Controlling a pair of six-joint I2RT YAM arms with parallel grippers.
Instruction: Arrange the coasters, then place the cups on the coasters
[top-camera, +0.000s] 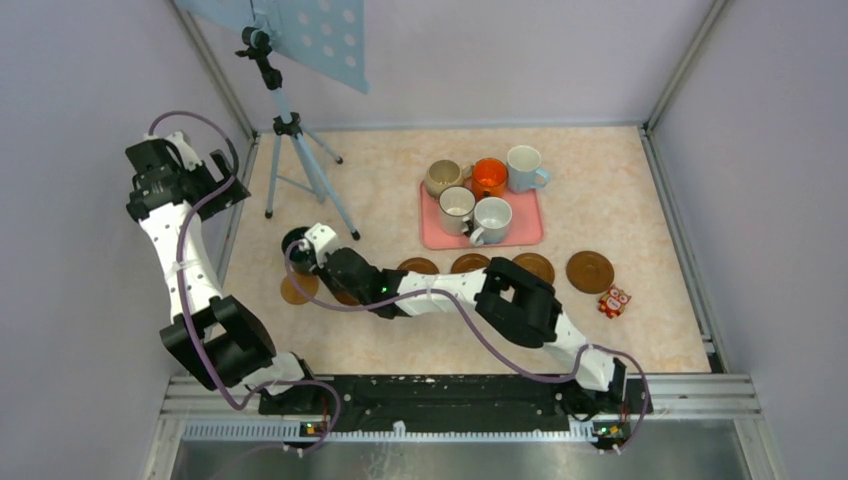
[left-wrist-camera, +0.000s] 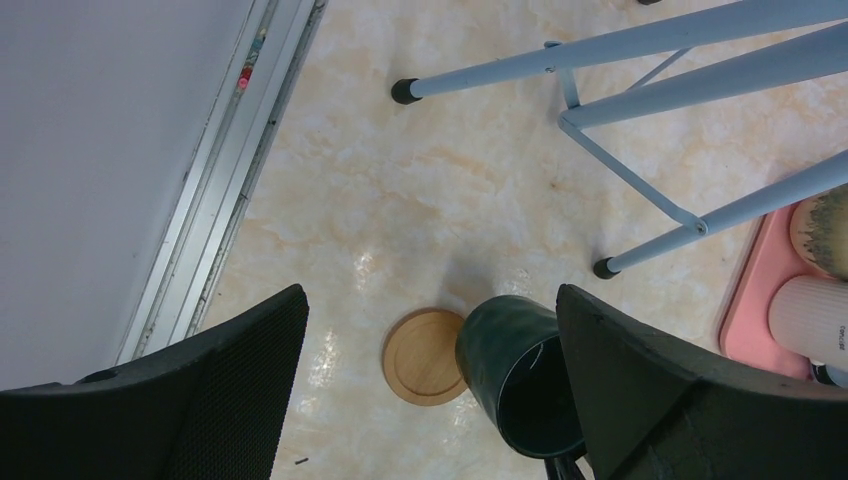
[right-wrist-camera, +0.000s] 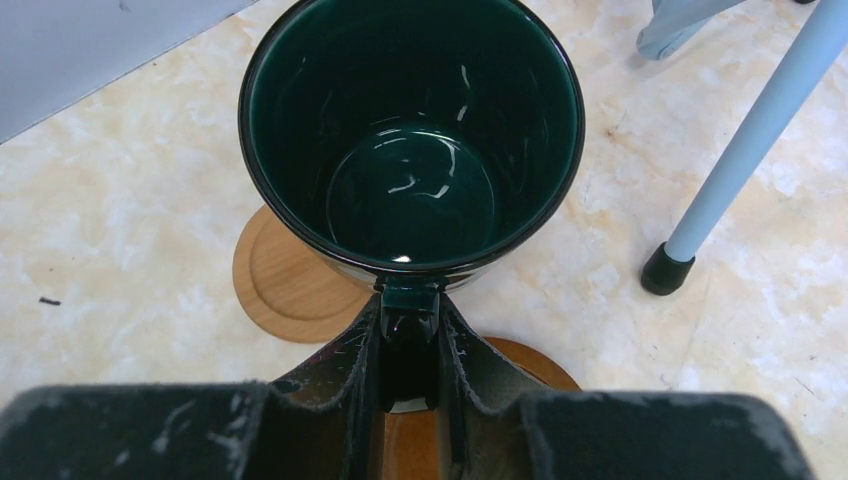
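Dark green mug (right-wrist-camera: 410, 190): at the table's left side, mouth open toward the right wrist camera, empty and glossy inside. Right gripper (right-wrist-camera: 410, 320) clamped on its handle, fingers pinched close either side.

Tan coaster (right-wrist-camera: 285, 285) sits just beside the mug; from the right wrist the mug's body hides the coaster's upper-right part. The left wrist view shows the mug tilted against the coaster's right edge. Cannot tell whether the mug base touches the table.

The right wrist view shows a dark brown coaster (right-wrist-camera: 520, 360) under the closed fingers. The overhead shows the rest: four brown coasters (top-camera: 470, 263) in a row to the right, and five mugs (top-camera: 491, 219) grouped on and just beside the pink tray (top-camera: 432, 235) behind them. A red owl figurine (top-camera: 613, 300) stands near the rightmost coaster.

Left gripper (left-wrist-camera: 432, 300): jaws spread wide, holding nothing, raised near the left wall.

Edges: the tripod (top-camera: 300, 160) feet stand near the mug on the far side. Metal rail runs along the left edge. Bare tabletop lies between rail and tan coaster.
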